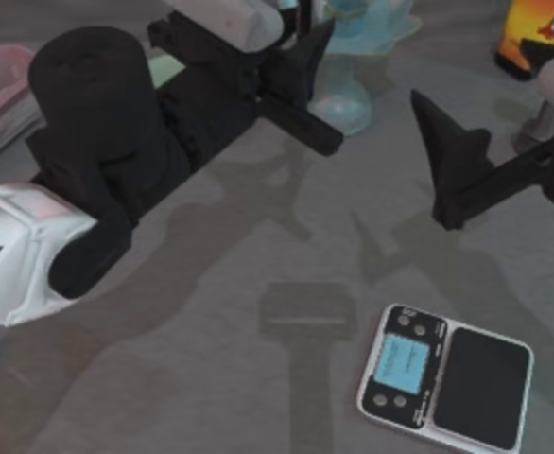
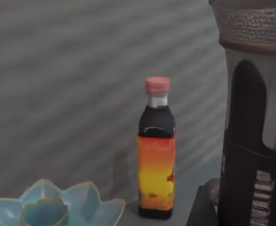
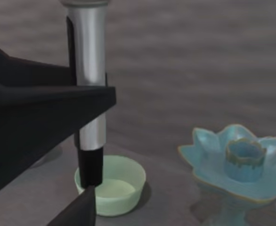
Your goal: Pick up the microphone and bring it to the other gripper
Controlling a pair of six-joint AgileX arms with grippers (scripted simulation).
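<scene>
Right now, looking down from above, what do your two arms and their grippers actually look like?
The left arm is bulky: matte black, blocky and cylindrical segments, with a glossy white casing near the picture's left edge. Its left gripper has flat, angular black fingers tapering to points. The right gripper matches: black, wedge-shaped fingers on a black bar, with pale grey casing behind. No cables or markings show.

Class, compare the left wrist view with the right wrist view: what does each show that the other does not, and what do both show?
Only the left wrist view shows the sauce bottle, with its pink cap and orange-yellow label.

Only the right wrist view shows the pale green bowl.

Both show the blue lotus-shaped dish and the microphone, which is held upright by the left gripper. The right gripper waits open nearby.
</scene>
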